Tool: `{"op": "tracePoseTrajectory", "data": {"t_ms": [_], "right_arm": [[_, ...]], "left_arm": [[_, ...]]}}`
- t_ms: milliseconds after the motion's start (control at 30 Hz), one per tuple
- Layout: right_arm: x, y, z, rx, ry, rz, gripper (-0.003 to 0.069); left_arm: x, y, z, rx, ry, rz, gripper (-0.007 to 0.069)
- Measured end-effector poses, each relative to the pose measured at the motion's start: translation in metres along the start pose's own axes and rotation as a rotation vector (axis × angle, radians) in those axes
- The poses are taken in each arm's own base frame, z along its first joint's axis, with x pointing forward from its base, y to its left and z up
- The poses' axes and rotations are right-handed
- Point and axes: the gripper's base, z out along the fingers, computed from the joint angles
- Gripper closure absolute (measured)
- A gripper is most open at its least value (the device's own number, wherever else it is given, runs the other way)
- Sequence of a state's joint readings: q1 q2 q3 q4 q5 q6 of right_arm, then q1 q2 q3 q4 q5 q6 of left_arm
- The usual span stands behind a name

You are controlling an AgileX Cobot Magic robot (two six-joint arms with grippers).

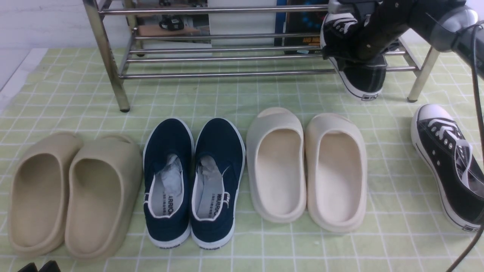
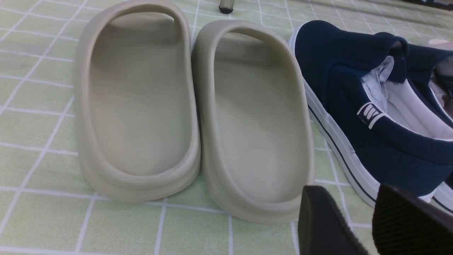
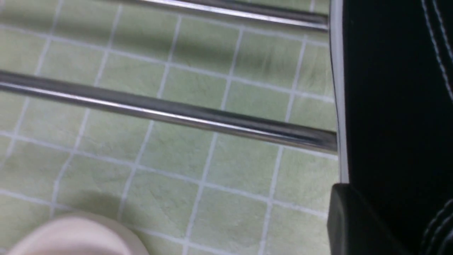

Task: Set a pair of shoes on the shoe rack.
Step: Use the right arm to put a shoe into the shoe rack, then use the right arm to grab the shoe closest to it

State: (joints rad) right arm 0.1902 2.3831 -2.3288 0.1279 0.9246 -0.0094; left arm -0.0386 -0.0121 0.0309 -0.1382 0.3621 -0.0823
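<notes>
We find one black canvas sneaker [image 1: 363,81] at the right end of the chrome shoe rack [image 1: 227,73], toe up towards the back. Its heel hangs out past the front rail, tipped down towards the bench [image 1: 234,98]. The right end effector [image 1: 355,45] sits over the sneaker's collar. The right wrist view shows one finger [image 3: 354,219] against the black canvas, but we cannot tell whether the jaws grip the shoe or stand clear of it. The main risk is the seating: the rails are smooth round tubes with open gaps, and much of the heel has nothing under it. If it is let go as it lies, we judge the shoe may slide forward off the rack or drop a corner between the rails. A withdrawal that catches the laces or collar could drag it off. The second sneaker [image 1: 446,162] lies on the bench to the far right, turned at an angle and partly out of the front view. The arm's hanging cable [image 1: 477,94] crosses in front of it, so a reach there may foul the cable. The left end effector [image 2: 364,226] holds nothing, its jaws a little apart, near the tan slides [image 1: 72,192].
</notes>
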Motion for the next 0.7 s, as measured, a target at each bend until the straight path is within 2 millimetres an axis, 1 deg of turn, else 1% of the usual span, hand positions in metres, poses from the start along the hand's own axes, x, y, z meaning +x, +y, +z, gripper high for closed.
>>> {"op": "tracePoseTrajectory", "data": {"t_ms": [67, 100, 133, 167, 267, 300, 333, 367, 400, 433, 467, 500, 600, 633, 700], "right_arm": [[0.000, 0.001, 0.000, -0.009, 0.000, 0.007, 0.0445], [0.000, 0.001, 0.000, -0.015, 0.000, 0.011, 0.0400], [0.000, 0.001, 0.000, -0.016, 0.001, 0.012, 0.0385], [0.000, 0.002, 0.000, -0.020, 0.002, 0.015, 0.0325], [0.000, 0.002, 0.000, -0.023, 0.002, 0.017, 0.0230], [0.000, 0.002, -0.001, -0.023, 0.001, 0.017, 0.0223], [-0.001, 0.003, -0.004, -0.025, -0.001, 0.016, 0.0181], [-0.002, 0.004, -0.007, -0.027, -0.001, 0.016, 0.0168], [-0.004, 0.005, -0.015, -0.029, -0.005, 0.014, 0.0144], [-0.005, 0.006, -0.016, -0.030, -0.006, 0.013, 0.0141], [-0.007, 0.007, -0.023, -0.031, -0.013, 0.012, 0.0132], [-0.010, 0.010, -0.039, -0.036, -0.028, 0.010, 0.0124], [-0.011, 0.014, -0.064, -0.040, -0.035, 0.005, 0.0123], [-0.011, 0.015, -0.067, -0.040, -0.031, 0.005, 0.0123], [-0.001, 0.016, -0.082, -0.043, 0.014, 0.008, 0.0123]], "left_arm": [[0.000, 0.000, 0.000, 0.000, 0.000, 0.000, 0.0386], [0.000, 0.000, 0.000, 0.000, 0.000, 0.000, 0.0386], [0.000, 0.000, 0.000, 0.000, 0.000, 0.000, 0.0386], [0.000, 0.000, 0.000, 0.000, 0.000, 0.000, 0.0386], [0.000, 0.000, 0.000, 0.000, 0.000, 0.000, 0.0386], [0.000, 0.000, 0.000, 0.000, 0.000, 0.000, 0.0386], [0.000, 0.000, 0.000, 0.000, 0.000, 0.000, 0.0386], [0.000, 0.000, 0.000, 0.000, 0.000, 0.000, 0.0386], [0.000, 0.000, 0.000, 0.000, 0.000, 0.000, 0.0386], [0.000, 0.000, 0.000, 0.000, 0.000, 0.000, 0.0386], [0.000, 0.000, 0.000, 0.000, 0.000, 0.000, 0.0386], [0.000, 0.000, 0.000, 0.000, 0.000, 0.000, 0.0386], [0.000, 0.000, 0.000, 0.000, 0.000, 0.000, 0.0386], [0.000, 0.000, 0.000, 0.000, 0.000, 0.000, 0.0386], [0.000, 0.000, 0.000, 0.000, 0.000, 0.000, 0.0386]]}}
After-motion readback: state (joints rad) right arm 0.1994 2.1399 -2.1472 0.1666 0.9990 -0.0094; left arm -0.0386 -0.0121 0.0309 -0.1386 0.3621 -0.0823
